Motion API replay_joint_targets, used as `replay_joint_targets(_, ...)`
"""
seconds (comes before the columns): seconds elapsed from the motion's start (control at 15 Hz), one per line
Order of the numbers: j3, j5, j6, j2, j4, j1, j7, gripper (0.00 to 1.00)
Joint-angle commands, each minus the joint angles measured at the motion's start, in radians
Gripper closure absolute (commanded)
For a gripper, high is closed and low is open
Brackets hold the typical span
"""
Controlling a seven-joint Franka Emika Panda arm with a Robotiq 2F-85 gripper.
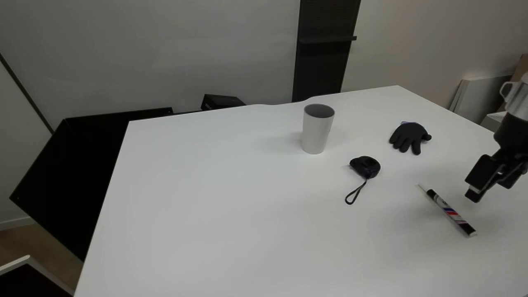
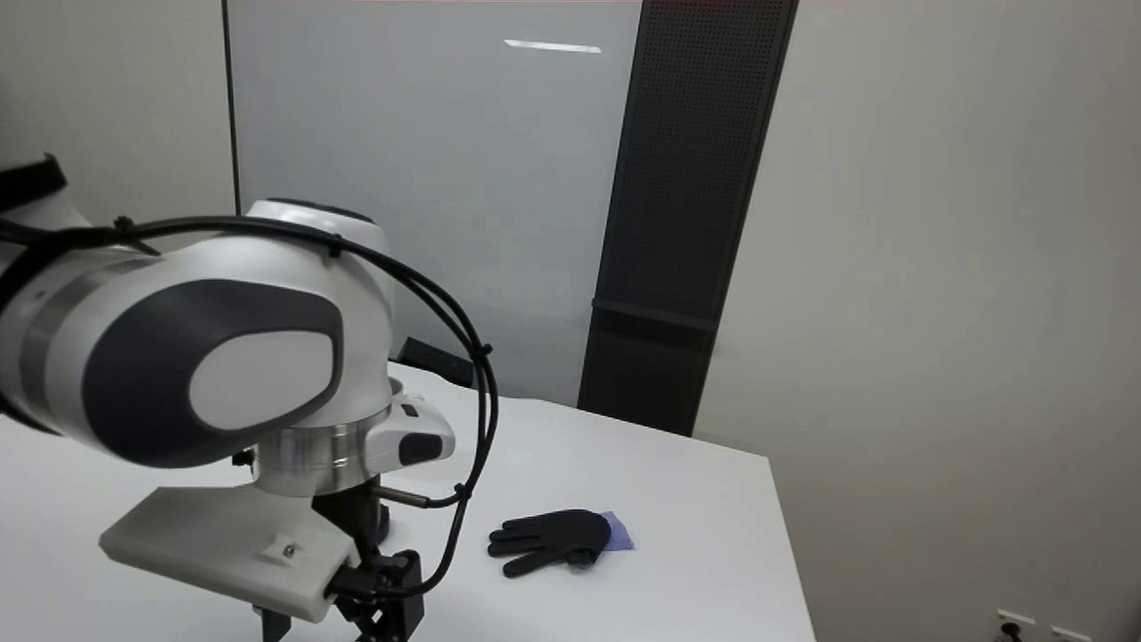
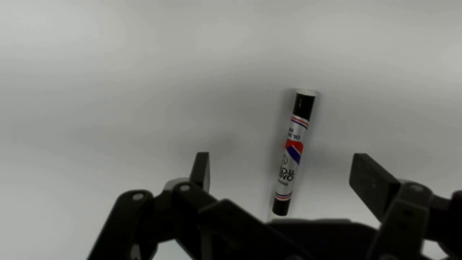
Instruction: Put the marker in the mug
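Jaws apart, the hand (image 3: pixel 282 168) hangs above the surface (image 1: pixel 206 202) near the marker (image 3: pixel 293 151); the mug (image 1: pixel 315 133) stands upright, well away

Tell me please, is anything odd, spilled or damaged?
Nothing looks spilled or damaged. The glove, right of the mug in an exterior view, looks slightly odd: something blue peeks out at one end; I cannot tell what.

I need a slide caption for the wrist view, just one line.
Marker lying on a white table, seen between open fingers, not yet grasped.
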Motion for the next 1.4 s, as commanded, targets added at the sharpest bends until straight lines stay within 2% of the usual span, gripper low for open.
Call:
replay_joint_targets(0.0, 0.004, -0.031, 0.076, 0.02, -0.043, 0.025, 0.072, 0.0)
replay_joint_targets(0.6, 0.039, 0.056, 0.222, 0.093, -0.085, 0.038, 0.107, 0.0)
replay_joint_targets(1.07, 0.082, 0.151, 0.245, 0.138, -0.063, -0.001, 0.092, 0.0)
replay_joint_targets(1.33, 0.083, 0.163, 0.261, 0.162, -0.049, -0.016, 0.089, 0.0)
